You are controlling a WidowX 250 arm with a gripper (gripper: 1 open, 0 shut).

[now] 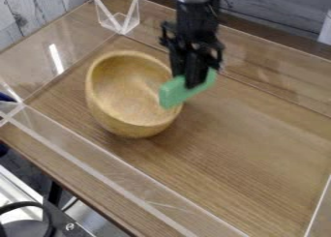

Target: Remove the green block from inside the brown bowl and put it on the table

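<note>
My black gripper (193, 76) hangs over the right rim of the brown bowl (127, 121) and is shut on the green block (176, 93). The block dangles tilted from the fingers, its lower end over the right part of the bowl's opening; I cannot tell whether it touches the rim. The light wooden bowl sits left of centre on the table (246, 159) and looks tipped, with its pale inside facing the camera and nothing showing inside it.
Low clear acrylic walls border the tabletop, one along the front left (77, 173) and one at the right (316, 197). A clear angled bracket (119, 18) stands at the back left. Bare wood lies to the right of the bowl.
</note>
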